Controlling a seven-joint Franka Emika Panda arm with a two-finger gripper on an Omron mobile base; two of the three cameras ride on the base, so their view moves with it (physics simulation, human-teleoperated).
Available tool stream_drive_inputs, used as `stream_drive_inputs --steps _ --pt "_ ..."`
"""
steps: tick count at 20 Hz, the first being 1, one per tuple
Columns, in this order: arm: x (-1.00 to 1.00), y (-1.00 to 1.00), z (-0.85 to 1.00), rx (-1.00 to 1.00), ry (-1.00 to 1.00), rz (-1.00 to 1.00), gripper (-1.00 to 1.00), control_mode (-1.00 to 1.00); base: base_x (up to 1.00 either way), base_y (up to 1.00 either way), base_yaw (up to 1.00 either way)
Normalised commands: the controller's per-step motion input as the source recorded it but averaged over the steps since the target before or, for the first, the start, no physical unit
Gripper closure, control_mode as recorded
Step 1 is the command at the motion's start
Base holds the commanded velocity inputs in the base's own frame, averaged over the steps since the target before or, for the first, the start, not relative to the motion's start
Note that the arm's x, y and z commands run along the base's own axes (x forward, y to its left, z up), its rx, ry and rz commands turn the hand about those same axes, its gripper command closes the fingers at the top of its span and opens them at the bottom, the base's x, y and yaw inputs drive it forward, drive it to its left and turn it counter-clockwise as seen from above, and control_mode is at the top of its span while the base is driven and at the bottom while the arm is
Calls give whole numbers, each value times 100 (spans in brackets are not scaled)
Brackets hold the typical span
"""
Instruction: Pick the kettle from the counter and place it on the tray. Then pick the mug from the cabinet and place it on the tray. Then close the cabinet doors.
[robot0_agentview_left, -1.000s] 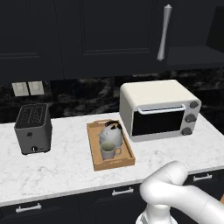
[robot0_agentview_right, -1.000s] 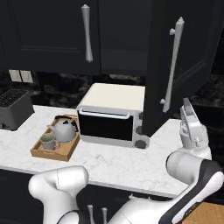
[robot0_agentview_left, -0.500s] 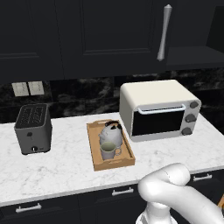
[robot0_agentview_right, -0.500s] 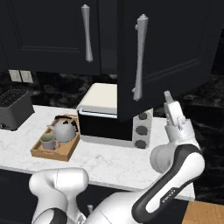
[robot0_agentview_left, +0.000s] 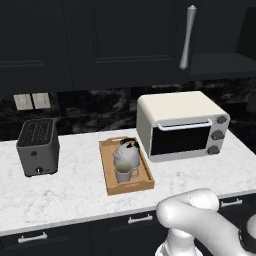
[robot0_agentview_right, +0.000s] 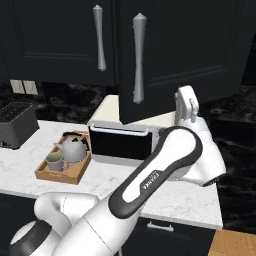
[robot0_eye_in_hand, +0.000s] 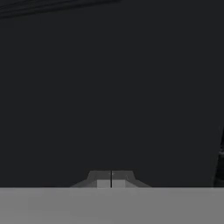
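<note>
The wooden tray (robot0_agentview_left: 108, 176) (robot0_agentview_right: 75, 172) lies on the marble counter (robot0_agentview_left: 75, 190) (robot0_agentview_right: 15, 170). On it stand the silver kettle (robot0_agentview_left: 126, 153) (robot0_agentview_right: 74, 148) and, in front of it, the pale mug (robot0_agentview_left: 123, 173) (robot0_agentview_right: 55, 161). The left cabinet door (robot0_agentview_left: 130, 40) (robot0_agentview_right: 60, 40) is flat against the cabinet. The right door (robot0_agentview_right: 200, 45) hangs partly swung in, its silver handle (robot0_agentview_right: 138, 57) over the toaster oven. My gripper (robot0_agentview_right: 186, 96) (robot0_eye_in_hand: 111, 179) is shut and empty, pressed against that door's dark face (robot0_eye_in_hand: 109, 87).
A white toaster oven (robot0_agentview_left: 180, 125) (robot0_agentview_right: 125, 137) stands right of the tray, a grey toaster (robot0_agentview_left: 37, 146) (robot0_agentview_right: 15, 125) to its left. My arm (robot0_agentview_right: 165, 165) arches over the counter's right end. Dark drawers (robot0_agentview_left: 75, 235) run below.
The right door has swung left toward the cabinet, its handle now over the toaster oven. My hand has followed it left and upward. Tray, kettle and mug are unmoved.
</note>
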Motion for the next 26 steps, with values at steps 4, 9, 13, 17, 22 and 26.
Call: stream_drive_inputs --steps 4,9,13,17,22,26 --pt "86 56 0 0 26 -7 100 -100 0 0 0" --pt "99 73 -4 -3 5 -5 100 -100 0 0 0" --pt "85 57 0 0 -2 -5 100 -100 0 0 0" --pt "88 46 1 0 0 -9 100 -100 0 0 0" --pt "88 46 2 0 2 -11 100 -100 0 0 0" --pt "80 42 0 0 2 -11 100 -100 0 0 0"
